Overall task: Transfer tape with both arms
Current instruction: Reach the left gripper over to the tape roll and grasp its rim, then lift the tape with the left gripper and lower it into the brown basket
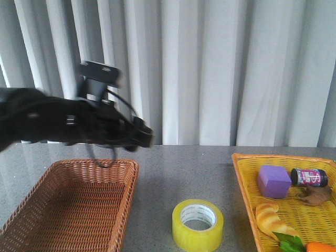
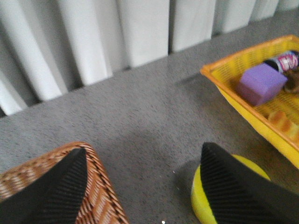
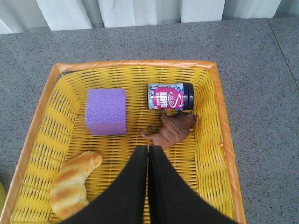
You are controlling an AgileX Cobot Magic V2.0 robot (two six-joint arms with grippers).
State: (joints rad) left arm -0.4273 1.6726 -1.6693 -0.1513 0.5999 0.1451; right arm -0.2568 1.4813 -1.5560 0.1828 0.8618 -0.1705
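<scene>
Tape (image 1: 198, 224) half hidden behind spread left claw (image 2: 145, 186), right claw (image 3: 148, 154) pressed together, empty

the left arm (image 1: 47, 121) is matte black and bulky, with a flat black box (image 1: 98, 72) mounted on a bracket above its wrist and thin black cables (image 1: 113, 152) looping beneath. its tool (image 2: 149, 186) has black fingers (image 2: 58, 191) with finely ribbed inner faces. the right tool (image 3: 148, 186) shows two smooth black tapered fingers (image 3: 126, 191).

Left arm (image 1: 63, 123) is a motion-blurred smear, so its gripper's hard to read up front. One finger (image 2: 238, 186) covers part of the tape (image 2: 198, 198), and the croissant (image 1: 273, 220) runs off the right edge and the brown basket (image 1: 68, 210) off the bottom edge.
</scene>
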